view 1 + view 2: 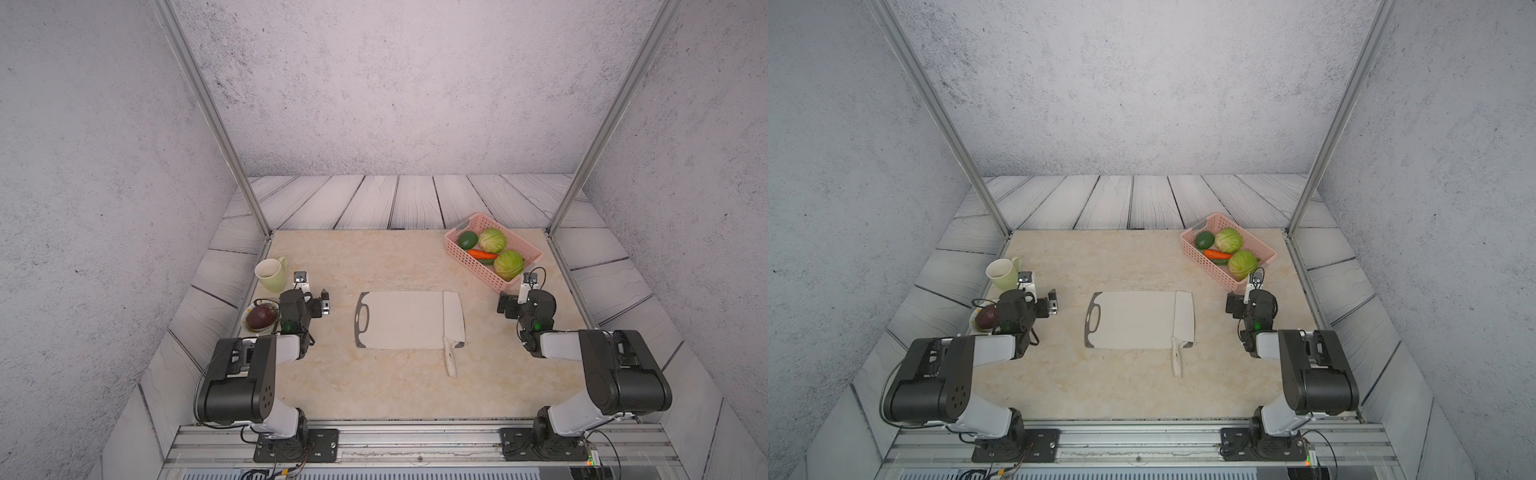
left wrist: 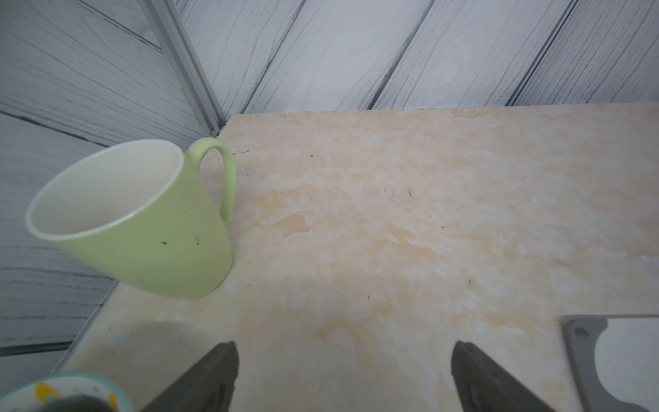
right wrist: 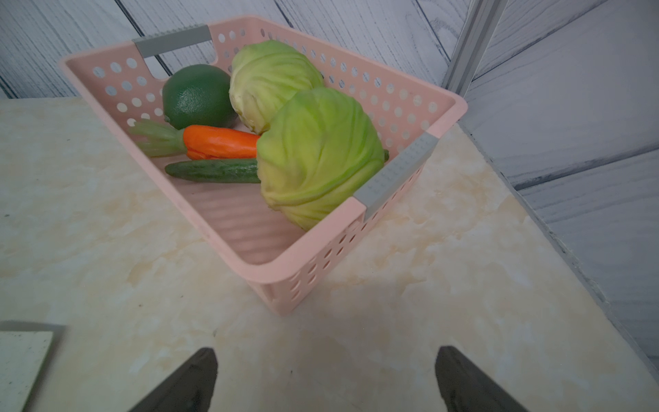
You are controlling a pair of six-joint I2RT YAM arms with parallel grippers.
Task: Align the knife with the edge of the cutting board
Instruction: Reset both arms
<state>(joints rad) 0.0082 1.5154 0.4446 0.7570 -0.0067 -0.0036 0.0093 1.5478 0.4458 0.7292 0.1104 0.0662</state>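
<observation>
Both arms parked wide, knife lying on the board's right end.
In both top views the cutting board [image 1: 403, 320] sits mid-frame on the table [image 1: 374, 257], and the knife [image 1: 454, 318] lies flat along its right end, blade on the board, handle poking off the lower edge onto the table. The left gripper [image 2: 344, 356] hovers left of the board near the green mug [image 2: 142, 228], fingers spread, nothing between them. The right gripper [image 3: 326, 360] hangs right of the board by the pink basket [image 3: 271, 274], fingers spread too, empty.
</observation>
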